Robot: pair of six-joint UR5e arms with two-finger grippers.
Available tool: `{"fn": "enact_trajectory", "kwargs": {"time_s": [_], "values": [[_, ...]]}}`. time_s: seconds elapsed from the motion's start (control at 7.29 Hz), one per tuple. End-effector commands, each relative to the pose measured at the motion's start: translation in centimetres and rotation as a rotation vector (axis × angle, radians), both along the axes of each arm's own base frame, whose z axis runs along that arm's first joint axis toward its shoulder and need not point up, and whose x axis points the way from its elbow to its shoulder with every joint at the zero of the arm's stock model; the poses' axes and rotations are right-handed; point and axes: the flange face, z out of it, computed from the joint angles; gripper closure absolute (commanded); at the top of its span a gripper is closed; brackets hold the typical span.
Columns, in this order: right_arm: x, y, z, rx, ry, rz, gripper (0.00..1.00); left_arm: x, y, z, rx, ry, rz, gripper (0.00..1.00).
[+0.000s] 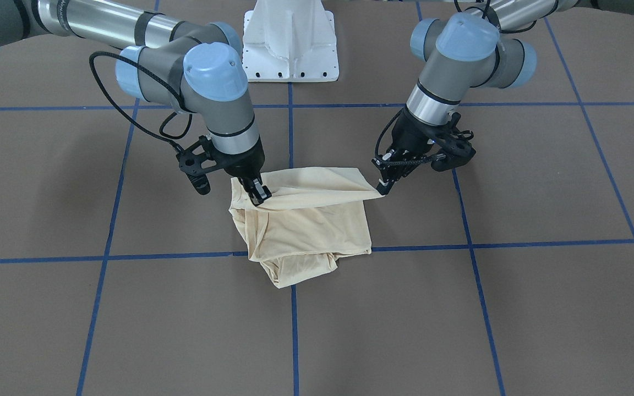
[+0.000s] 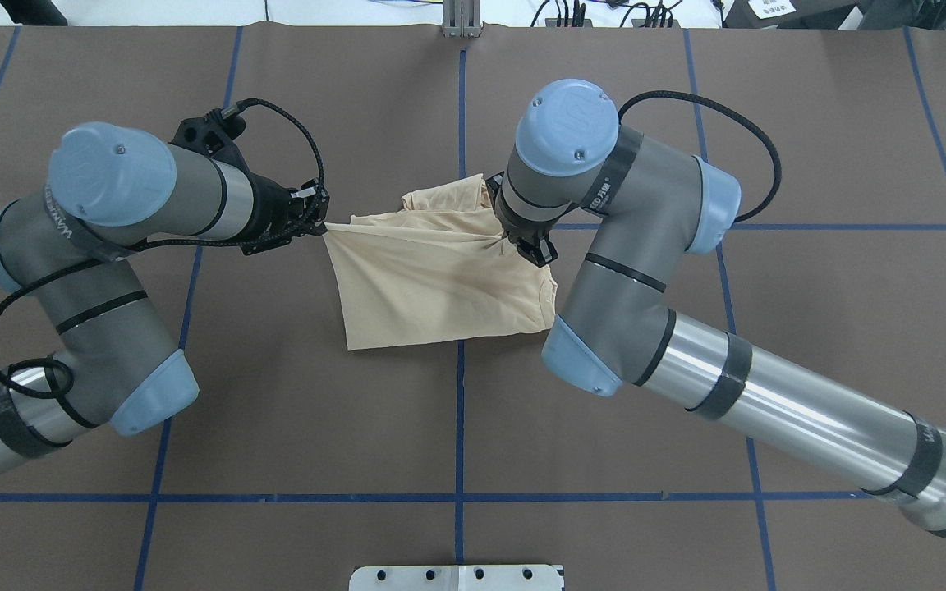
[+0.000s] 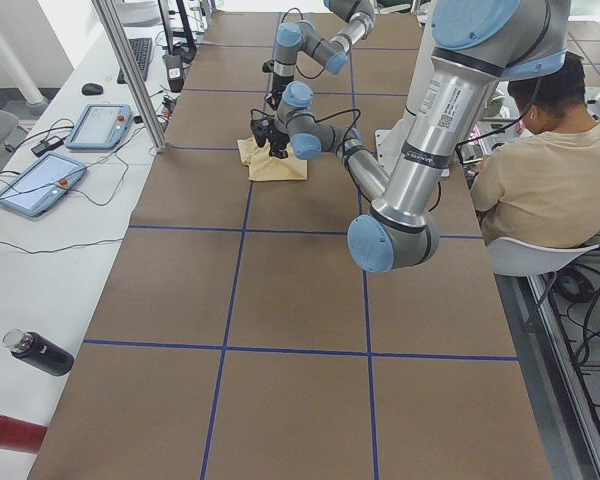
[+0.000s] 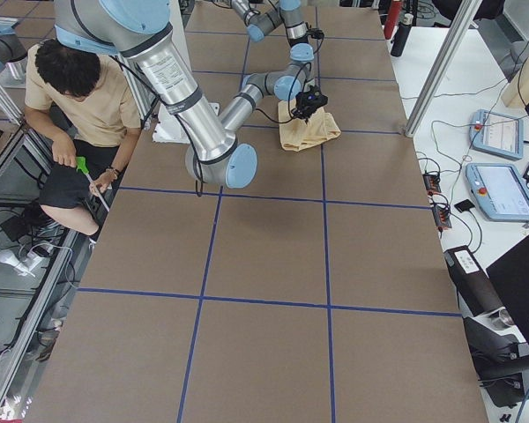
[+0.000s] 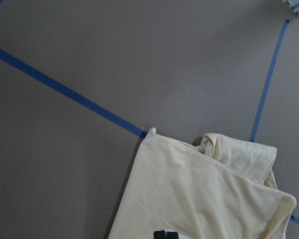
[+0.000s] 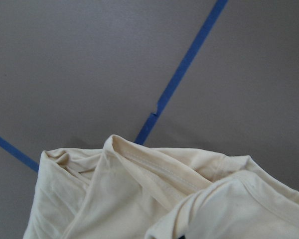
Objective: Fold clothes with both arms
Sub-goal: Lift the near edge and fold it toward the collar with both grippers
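Observation:
The cream-yellow shirt (image 1: 306, 220) lies folded in a small bundle at the middle of the brown table; its print and label are hidden. It also shows in the overhead view (image 2: 432, 279). My left gripper (image 1: 383, 187) is shut on one corner of the top layer (image 2: 333, 234). My right gripper (image 1: 259, 195) is shut on the opposite edge (image 2: 532, 250). The top layer is stretched taut between them, slightly raised above the layers beneath. Both wrist views show the cloth just below the camera, in the left wrist view (image 5: 204, 199) and in the right wrist view (image 6: 154, 199).
The white pedestal base (image 1: 290, 44) stands behind the shirt. Blue tape lines (image 1: 471, 245) grid the table. A seated person (image 3: 540, 170) is beside the robot. Teach pendants (image 3: 100, 125) and a dark bottle (image 3: 40, 353) lie on the side bench.

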Motion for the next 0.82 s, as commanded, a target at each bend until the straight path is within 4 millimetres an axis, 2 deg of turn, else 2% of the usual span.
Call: {"fn": "enact_trajectory", "kwargs": {"time_s": [0.0,0.14,0.27,0.41,0.55,0.69], "values": [[-0.7,-4.1,2.8,0.056,0.041,-0.052,1.00,1.8,-3.9,1.6,-0.011,-0.018,-0.028,1.00],[-2.0,-6.3,3.0,0.066,0.047,-0.052,1.00,3.3,-6.5,2.7,-0.018,-0.031,-0.044,0.82],[-4.0,-8.6,4.0,0.101,0.039,-0.059,0.47,3.7,-8.5,5.2,0.007,-0.026,-0.067,0.56],[-3.8,-11.5,1.4,0.179,0.029,-0.077,0.00,2.8,-10.5,6.4,0.059,-0.056,-0.086,0.51],[-1.8,-14.8,-0.5,0.211,0.040,-0.067,0.00,1.8,-11.3,6.4,0.064,-0.057,-0.101,0.51],[1.5,-17.4,-0.3,0.228,0.046,-0.076,0.00,1.8,-11.2,6.3,0.066,-0.055,-0.101,0.51]]}}
